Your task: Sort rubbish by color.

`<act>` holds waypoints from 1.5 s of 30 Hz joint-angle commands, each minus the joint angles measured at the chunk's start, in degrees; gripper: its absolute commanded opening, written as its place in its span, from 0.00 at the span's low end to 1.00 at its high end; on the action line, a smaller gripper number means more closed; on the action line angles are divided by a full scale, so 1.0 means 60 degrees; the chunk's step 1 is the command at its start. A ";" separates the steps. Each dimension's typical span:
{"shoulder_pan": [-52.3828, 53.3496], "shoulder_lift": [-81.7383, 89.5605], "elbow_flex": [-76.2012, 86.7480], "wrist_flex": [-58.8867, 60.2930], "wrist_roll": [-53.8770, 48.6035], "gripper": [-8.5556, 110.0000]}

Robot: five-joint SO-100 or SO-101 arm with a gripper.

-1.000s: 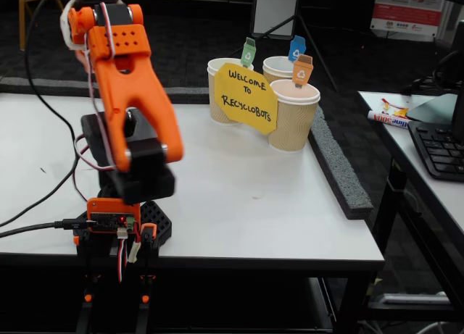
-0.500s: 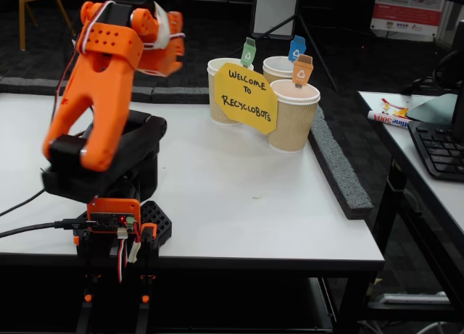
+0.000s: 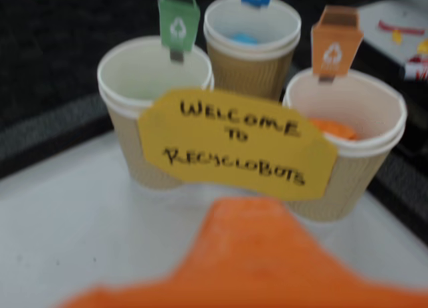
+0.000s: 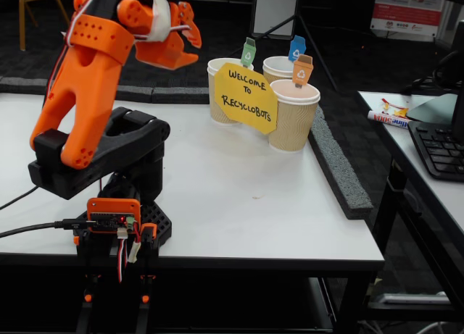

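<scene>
The white counter (image 4: 239, 196) carries the orange arm (image 4: 83, 95) at its near left, folded high, with three paper cups (image 4: 293, 117) standing well ahead of the hand (image 4: 190, 38) and lower than it, behind a yellow welcome sign (image 4: 245, 96). The hand hangs in the air facing the cups, touching nothing and holding nothing I can see; whether its fingers are parted I cannot tell. Half a second ago it was nearer the arm's base; it has swung further toward the cups. In the wrist view, the light blue wad (image 3: 245, 38) lies in the far cup, the orange wad (image 3: 332, 129) in the right-hand cup. The green-tagged cup's (image 3: 155, 87) contents are not visible.
</scene>
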 commanded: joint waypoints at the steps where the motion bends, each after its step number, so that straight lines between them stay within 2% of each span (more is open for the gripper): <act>1: 0.0029 -0.0220 -0.1362 0.0015 -0.0103 0.07; 14: -0.0146 -0.0220 -0.1743 -0.0015 -0.0117 0.07; 19: -0.1040 -0.0220 -0.1245 -0.0088 -0.0132 0.07; 25: -0.1743 -0.0220 0.0483 -0.1436 -0.0176 0.07; 37: -0.4438 -0.0220 0.5347 -0.4380 -0.0190 0.07; 41: -0.4526 -0.0220 0.6768 -0.5420 -0.0190 0.07; 45: -0.4673 -0.0220 0.6973 -0.5508 -0.0146 0.08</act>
